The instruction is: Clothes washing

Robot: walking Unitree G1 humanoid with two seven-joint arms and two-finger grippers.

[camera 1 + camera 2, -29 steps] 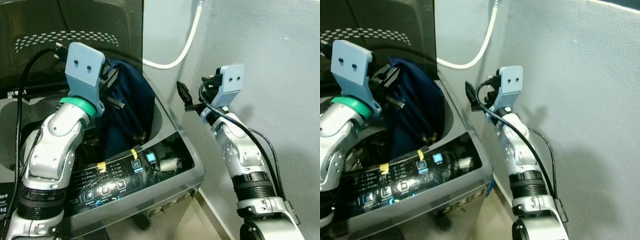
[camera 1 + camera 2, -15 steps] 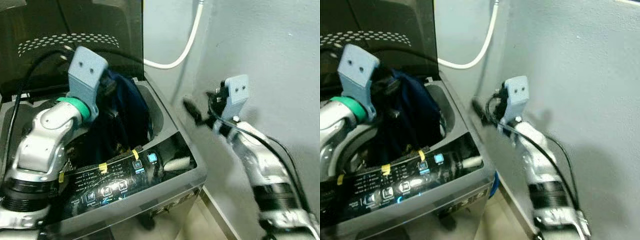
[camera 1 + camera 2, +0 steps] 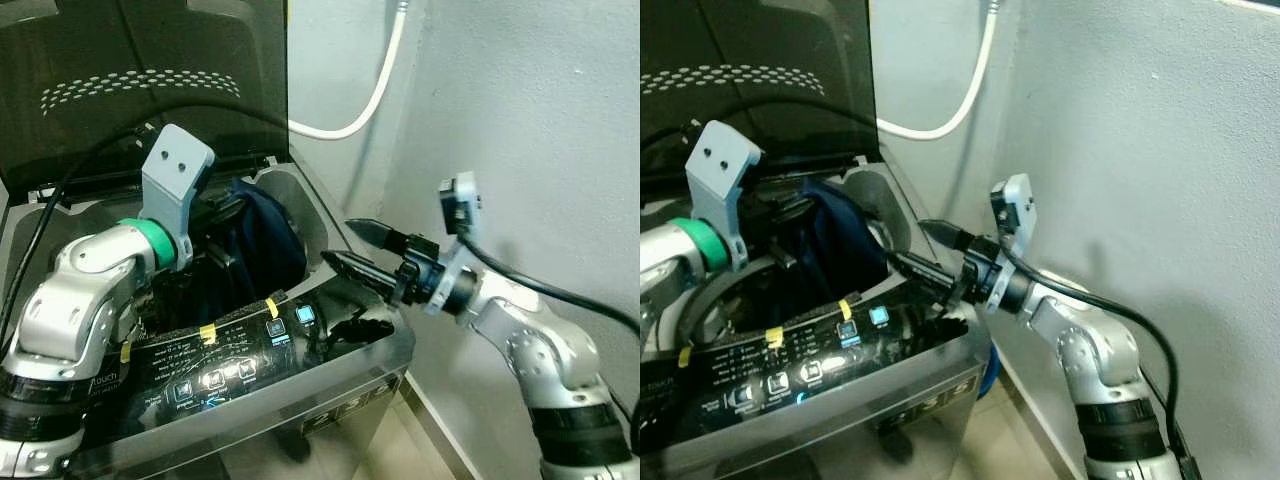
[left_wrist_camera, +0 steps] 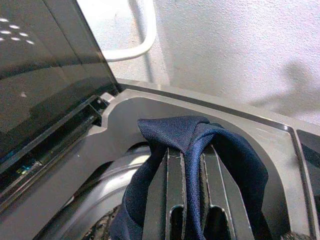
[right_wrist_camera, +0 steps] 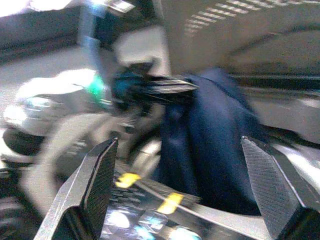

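— What sits closest to the camera?

— The control panel (image 3: 240,360) of a top-loading washing machine (image 3: 330,395), a dark glossy strip along the front edge with lit buttons and three yellow tape tabs. The left arm's silver elbow is bent just over its left end.

— And the right gripper?

— The right gripper (image 3: 352,246) reaches in from the wall side, above the machine's front right corner. Its two long black fingers are spread wide apart with nothing between them, pointing toward the tub. In the right wrist view the fingertips (image 5: 97,175) frame the dark blue cloth, though that picture is blurred.

— Where is the garment?

— The navy blue garment (image 3: 262,240) hangs down into the drum opening (image 4: 125,165), its top bunched over the left gripper. In the left wrist view the fabric is folded over the gripper's fingers (image 4: 172,195), which are pressed close together and clamp the cloth between them.

— So the left gripper is grasping it?

— Yes. The left gripper (image 3: 228,208) is clenched on the garment just above the tub, near the rear rim.

— What lies behind?

— The dark tinted lid (image 3: 150,90) stands raised, with a dotted white pattern. Farther back, a white hose (image 3: 375,95) curves down the pale grey wall (image 3: 540,110).
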